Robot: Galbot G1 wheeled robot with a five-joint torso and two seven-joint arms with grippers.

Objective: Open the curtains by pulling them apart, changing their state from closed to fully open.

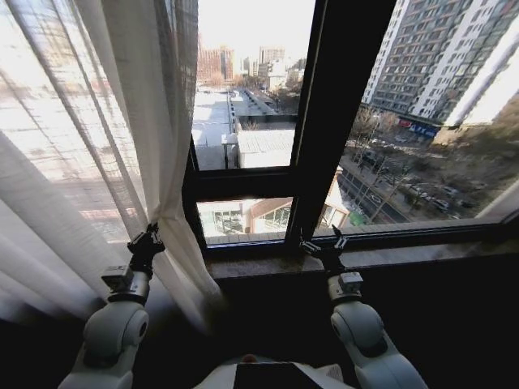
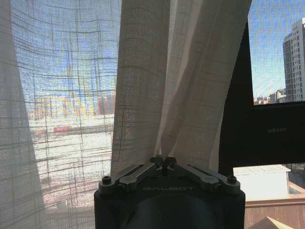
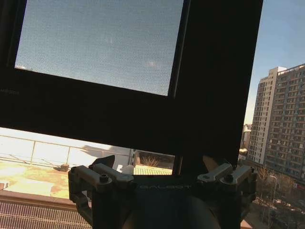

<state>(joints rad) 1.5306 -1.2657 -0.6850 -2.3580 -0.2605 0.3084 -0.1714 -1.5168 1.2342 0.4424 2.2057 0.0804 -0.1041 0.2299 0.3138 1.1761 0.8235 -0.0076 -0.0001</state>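
Sheer white woven fabric makes up the curtains [image 1: 97, 138], which hang gathered at the left of the window [image 1: 251, 105], the glass to the right already bared. The left gripper [image 1: 147, 241] is seen pinched closed on a bunched fold at the panel's inner edge, the pleats converging at its fingertips [image 2: 163, 161]. The cloth is judged light, limp and easily snagged, so a hold on several pleats together is favoured over a single layer, which could slip or tear. The right gripper [image 1: 324, 245] is held with fingers spread, empty, above the stone sill [image 1: 422, 251].
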